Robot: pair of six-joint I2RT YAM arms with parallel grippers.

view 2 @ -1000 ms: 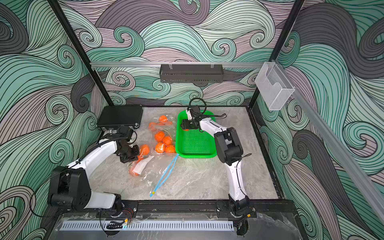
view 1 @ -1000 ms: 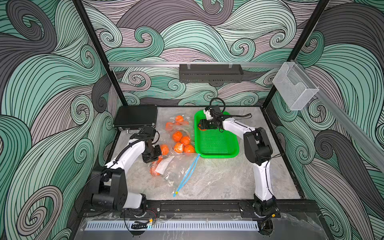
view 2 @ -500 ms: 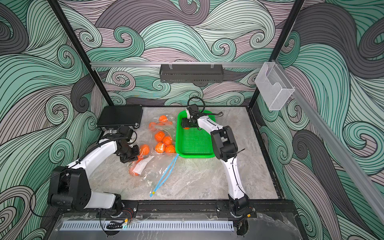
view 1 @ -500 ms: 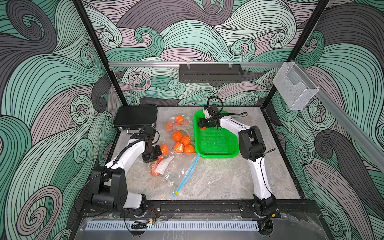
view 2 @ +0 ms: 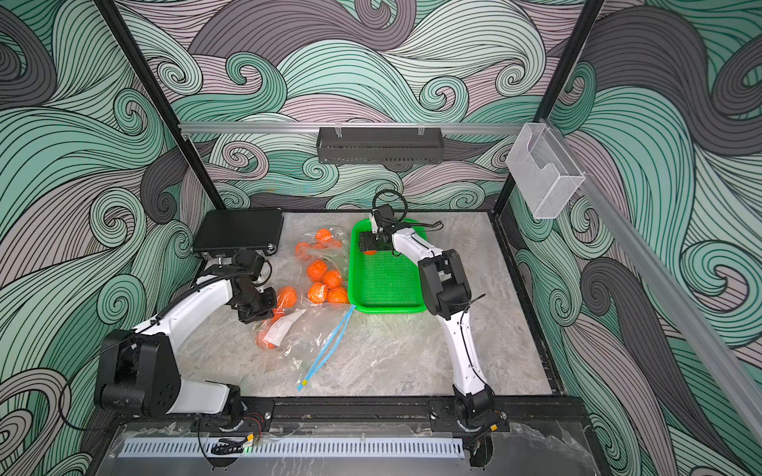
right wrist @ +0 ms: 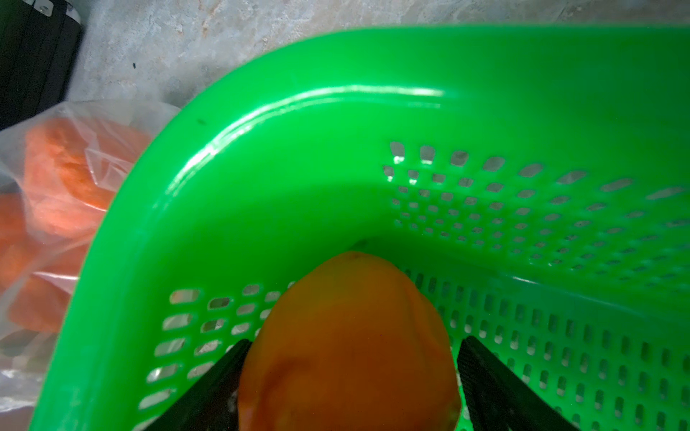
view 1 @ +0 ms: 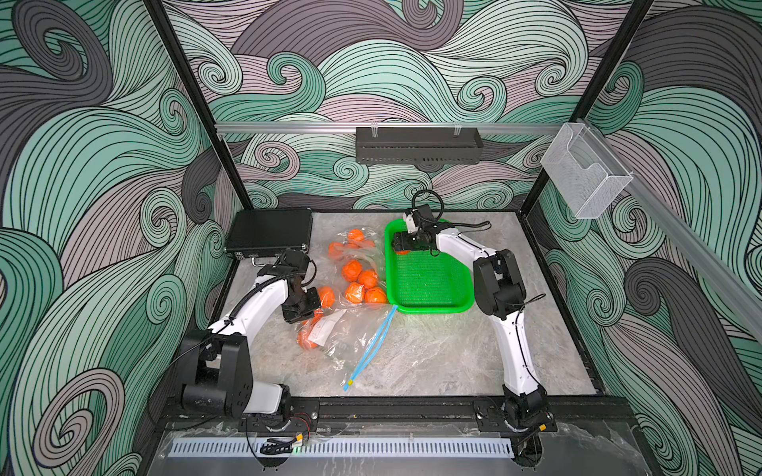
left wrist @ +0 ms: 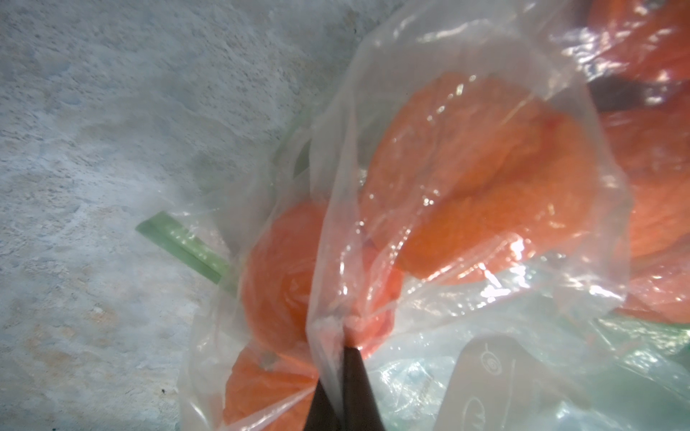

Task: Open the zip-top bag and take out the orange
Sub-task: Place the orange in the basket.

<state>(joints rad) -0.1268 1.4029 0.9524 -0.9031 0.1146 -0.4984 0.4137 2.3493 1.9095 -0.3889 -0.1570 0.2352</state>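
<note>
The clear zip-top bag [view 1: 350,334] [view 2: 301,334] lies crumpled left of the green tray [view 1: 429,307], its blue zip strip [view 1: 371,346] trailing toward the front. Several oranges [view 1: 352,270] show through the plastic. My left gripper [view 1: 303,313] [left wrist: 341,358] is shut on a fold of the bag's film, right over two oranges [left wrist: 478,179]. My right gripper [view 1: 402,247] [right wrist: 354,342] hangs low in the tray's far left corner. Its jaws are open around one orange [right wrist: 347,336], with a gap showing on one side.
A black case [view 1: 270,230] sits at the back left, close to the left arm. More bagged oranges [right wrist: 63,179] lie just outside the tray wall [right wrist: 261,149]. A green strip [left wrist: 183,242] pokes out from under the plastic. Bare marble spreads at the front right [view 1: 453,358].
The right gripper's jaws have spread wider around the orange in the tray, and the right arm has shifted slightly left. The left gripper keeps its pinch on the bag.
</note>
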